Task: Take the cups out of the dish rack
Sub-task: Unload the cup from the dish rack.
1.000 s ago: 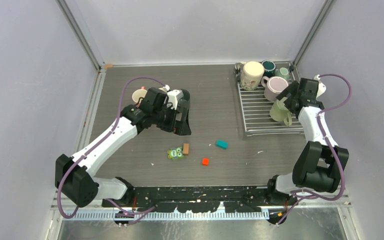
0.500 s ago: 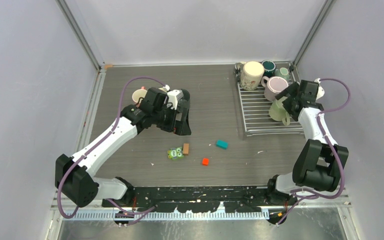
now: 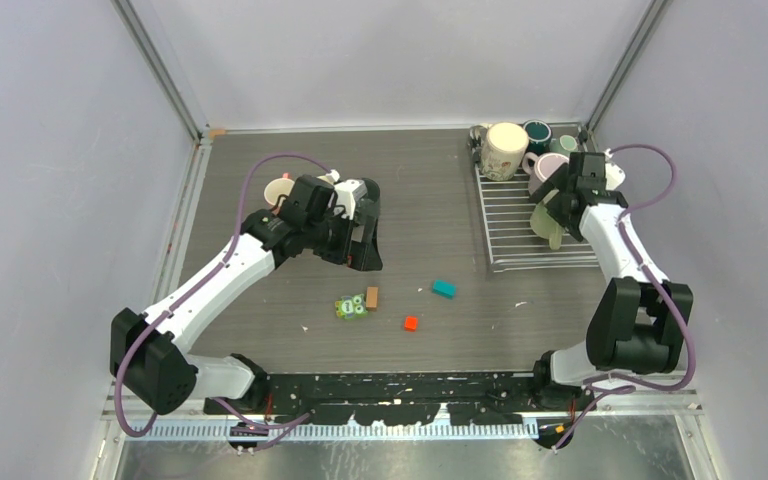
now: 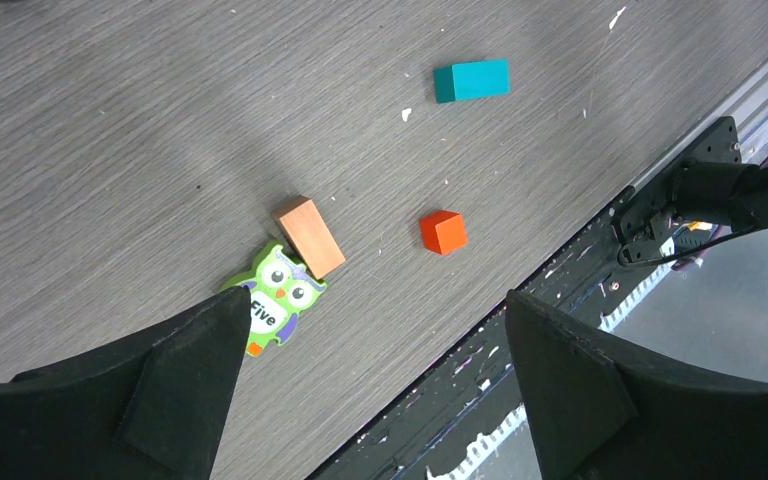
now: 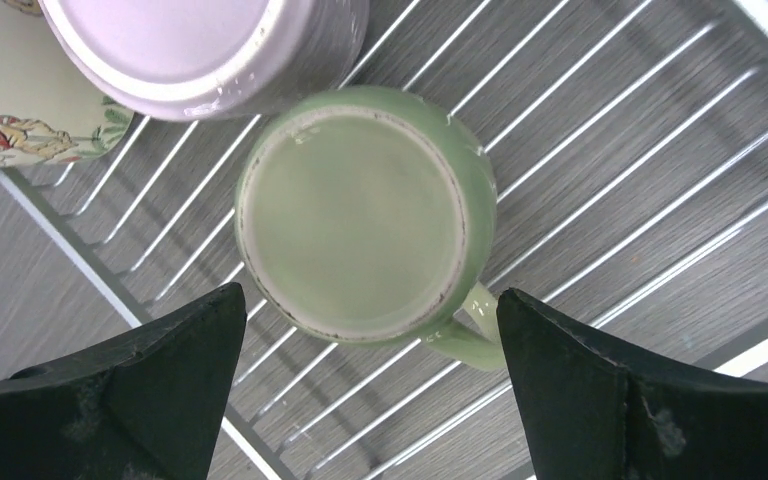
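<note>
The dish rack sits at the back right. On it are a cream mug, a dark teal mug, a light teal mug, a mauve-pink mug and a pale green mug. My right gripper is open above the pale green mug. In the right wrist view this mug stands upside down on the rack bars, between my open fingers, its handle at the lower right. My left gripper is open and empty over the table. Another mug stands behind the left arm.
Small toys lie mid-table: a green owl, a brown block, a teal block and a red cube. The left wrist view shows them below the open fingers. Walls enclose the table on three sides.
My right gripper has moved a little to the left, near the pale green mug. The left arm has not moved.
</note>
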Tool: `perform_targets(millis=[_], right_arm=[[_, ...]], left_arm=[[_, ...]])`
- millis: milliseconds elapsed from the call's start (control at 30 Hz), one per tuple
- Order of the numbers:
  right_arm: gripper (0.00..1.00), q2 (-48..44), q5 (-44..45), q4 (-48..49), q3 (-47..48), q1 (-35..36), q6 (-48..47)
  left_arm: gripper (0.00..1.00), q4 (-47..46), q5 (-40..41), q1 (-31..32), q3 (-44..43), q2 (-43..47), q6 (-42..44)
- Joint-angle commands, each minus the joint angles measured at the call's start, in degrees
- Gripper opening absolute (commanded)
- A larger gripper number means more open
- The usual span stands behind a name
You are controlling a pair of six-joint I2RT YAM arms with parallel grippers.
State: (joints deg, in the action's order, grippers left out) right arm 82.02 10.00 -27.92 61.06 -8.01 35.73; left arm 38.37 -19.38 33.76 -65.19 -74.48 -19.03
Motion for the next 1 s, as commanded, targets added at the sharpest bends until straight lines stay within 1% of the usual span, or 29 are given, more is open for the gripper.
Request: perform_targets(millis=[0, 167, 500, 633, 967], right_arm=[[1.00, 2.6, 9.6, -6.5, 7.1, 1.2, -3.2], [1.00, 6.8, 11.1, -9.9, 12.4, 1.5, -6.1], [1.00, 15.2, 8.6, -15.0, 22.1, 1.8, -11.7], [1.00, 17.9, 7.0, -17.2, 24.1, 1.8, -12.1], [0.99, 20.9, 7.3, -19.2, 24.1, 2.6, -11.5]], left_arm=[[1.00, -1.1, -1.3, 0.3, -0.5, 0.0, 0.8], [1.00, -1.0, -1.3, 0.3, -0.4, -0.2, 0.9], [1.00, -1.0, -1.5, 0.3, -0.5, -0.9, 1.0], [1.00, -0.8, -1.4, 0.3, -0.6, -1.3, 1.1], [1.00, -0.7, -1.2, 0.3, -0.7, -1.8, 1.1]])
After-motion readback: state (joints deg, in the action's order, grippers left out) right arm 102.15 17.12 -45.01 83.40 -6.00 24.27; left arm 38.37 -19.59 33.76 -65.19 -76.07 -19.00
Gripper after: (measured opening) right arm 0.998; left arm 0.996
